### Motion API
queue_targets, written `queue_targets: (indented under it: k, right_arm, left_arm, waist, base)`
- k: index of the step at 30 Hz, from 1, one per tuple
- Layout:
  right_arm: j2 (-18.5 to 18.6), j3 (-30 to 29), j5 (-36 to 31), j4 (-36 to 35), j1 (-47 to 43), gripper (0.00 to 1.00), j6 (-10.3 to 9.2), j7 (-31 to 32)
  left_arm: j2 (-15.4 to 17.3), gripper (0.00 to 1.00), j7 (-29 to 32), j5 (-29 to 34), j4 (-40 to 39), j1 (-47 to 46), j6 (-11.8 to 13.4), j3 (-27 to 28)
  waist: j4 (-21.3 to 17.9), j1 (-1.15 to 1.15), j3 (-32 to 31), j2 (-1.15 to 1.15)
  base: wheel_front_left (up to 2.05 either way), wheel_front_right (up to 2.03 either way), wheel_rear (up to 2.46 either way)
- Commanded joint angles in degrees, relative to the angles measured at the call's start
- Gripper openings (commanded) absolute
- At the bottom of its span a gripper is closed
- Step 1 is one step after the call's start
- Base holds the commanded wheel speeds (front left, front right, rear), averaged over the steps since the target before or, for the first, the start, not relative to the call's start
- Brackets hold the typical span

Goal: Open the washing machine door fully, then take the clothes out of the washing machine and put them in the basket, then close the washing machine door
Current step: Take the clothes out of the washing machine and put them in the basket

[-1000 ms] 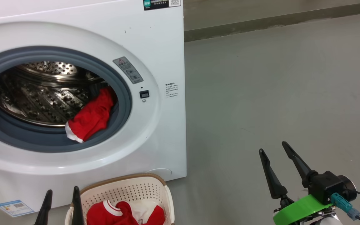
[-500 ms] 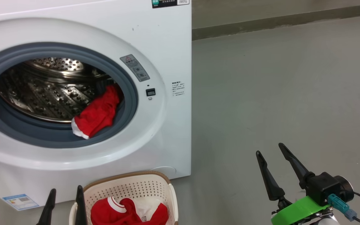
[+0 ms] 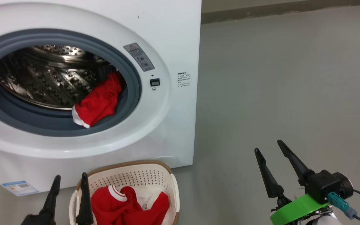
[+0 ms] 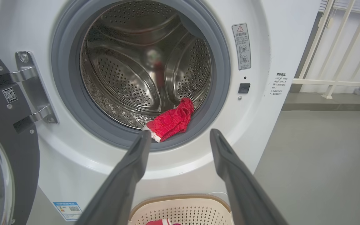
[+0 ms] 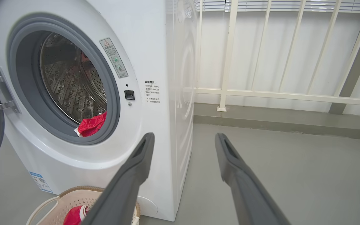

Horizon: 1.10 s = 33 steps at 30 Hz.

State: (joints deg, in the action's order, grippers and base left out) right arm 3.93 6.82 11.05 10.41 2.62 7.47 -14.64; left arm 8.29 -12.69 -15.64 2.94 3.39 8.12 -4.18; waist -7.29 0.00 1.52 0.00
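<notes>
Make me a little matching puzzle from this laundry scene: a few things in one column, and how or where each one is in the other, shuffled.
Things
1. large round black-rimmed washing machine door
2. cream-white perforated plastic basket
3. bright red fabric garment with white cuff
4. black two-pronged right tool

States
A. draped over the grey rubber ring
B. swung wide open
C. open and empty, above the grey floor
D. holds other red clothes

Pairs: 1-B, 2-D, 3-A, 4-C
</notes>
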Motion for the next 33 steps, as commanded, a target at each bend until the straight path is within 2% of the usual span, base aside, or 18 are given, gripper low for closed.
queue_targets:
  k: [1, 18, 33]
  right_arm:
    - [0.6, 1.5, 0.3, -1.8, 3.0, 1.00, 0.02, -0.4]
    - [1.4, 2.7, 0.7, -4.1, 10.0, 1.00, 0.02, -0.4]
    - [1.7, 5.5, 1.3, -5.3, 16.5, 1.00, 0.02, -0.4]
  left_arm:
    - [0.9, 1.00, -0.1, 0.3, -1.1, -3.2, 0.4, 1.6]
    - [2.7, 1.00, -0.6, 0.1, 3.0, -16.0, 0.1, 2.2]
    - [6.3, 1.00, -0.7, 1.0, 11.9, -32.2, -1.5, 1.8]
  waist:
    - [0.3, 0.00, 1.7, 0.00]
    - [2.7, 0.00, 12.5, 0.00]
    - [1.2, 0.00, 21.6, 0.00]
  base:
    - [0.00, 0.00, 0.00]
    - [0.00, 0.00, 0.00]
    - [0.00, 0.00, 0.00]
